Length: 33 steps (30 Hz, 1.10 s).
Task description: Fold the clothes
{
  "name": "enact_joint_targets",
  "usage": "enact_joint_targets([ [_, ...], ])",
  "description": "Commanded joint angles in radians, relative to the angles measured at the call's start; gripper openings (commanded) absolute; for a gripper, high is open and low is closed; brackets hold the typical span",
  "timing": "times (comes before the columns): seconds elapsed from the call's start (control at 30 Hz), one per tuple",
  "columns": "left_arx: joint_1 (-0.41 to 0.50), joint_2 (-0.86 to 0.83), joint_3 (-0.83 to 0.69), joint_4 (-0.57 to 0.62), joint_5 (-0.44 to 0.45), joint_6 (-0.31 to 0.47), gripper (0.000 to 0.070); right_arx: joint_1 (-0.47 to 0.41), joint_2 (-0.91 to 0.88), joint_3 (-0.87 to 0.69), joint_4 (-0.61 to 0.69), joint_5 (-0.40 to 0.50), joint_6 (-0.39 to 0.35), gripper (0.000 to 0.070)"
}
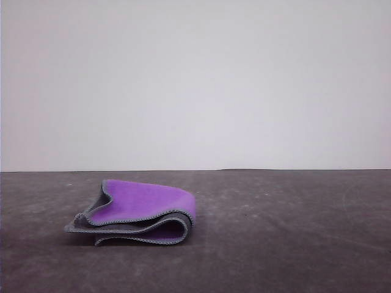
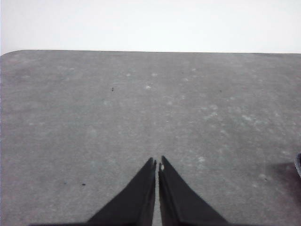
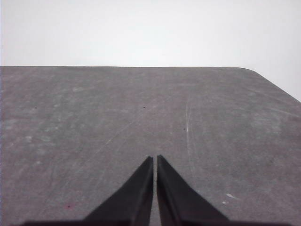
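The clothes, a small soft cloth, lie folded over on themselves on the dark table, left of the middle in the front view. The bright purple side faces up, charcoal grey layers and a stitched grey hem show along the near edge. A dark sliver at the frame edge in the left wrist view may be its hem. My left gripper hovers over bare table, black fingers together with nothing between them. Over another bare stretch my right gripper is shut too, holding nothing.
The grey tabletop runs back to a straight far edge against a plain white wall. A rounded table corner shows in the right wrist view, another in the left wrist view.
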<state>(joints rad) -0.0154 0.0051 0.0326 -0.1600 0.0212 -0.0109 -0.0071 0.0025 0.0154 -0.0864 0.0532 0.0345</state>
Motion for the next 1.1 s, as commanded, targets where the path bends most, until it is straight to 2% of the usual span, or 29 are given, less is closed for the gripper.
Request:
enact_joint_targets([
  [0.0, 0.0, 0.0, -0.02, 0.011, -0.005, 0.011, 0.0, 0.0, 0.001, -0.003, 0.011, 0.0, 0.016, 0.001],
  [1.07, 0.0, 0.0, -0.02, 0.011, -0.004, 0.011, 0.0, 0.0, 0.001, -0.003, 0.011, 0.0, 0.016, 0.001],
])
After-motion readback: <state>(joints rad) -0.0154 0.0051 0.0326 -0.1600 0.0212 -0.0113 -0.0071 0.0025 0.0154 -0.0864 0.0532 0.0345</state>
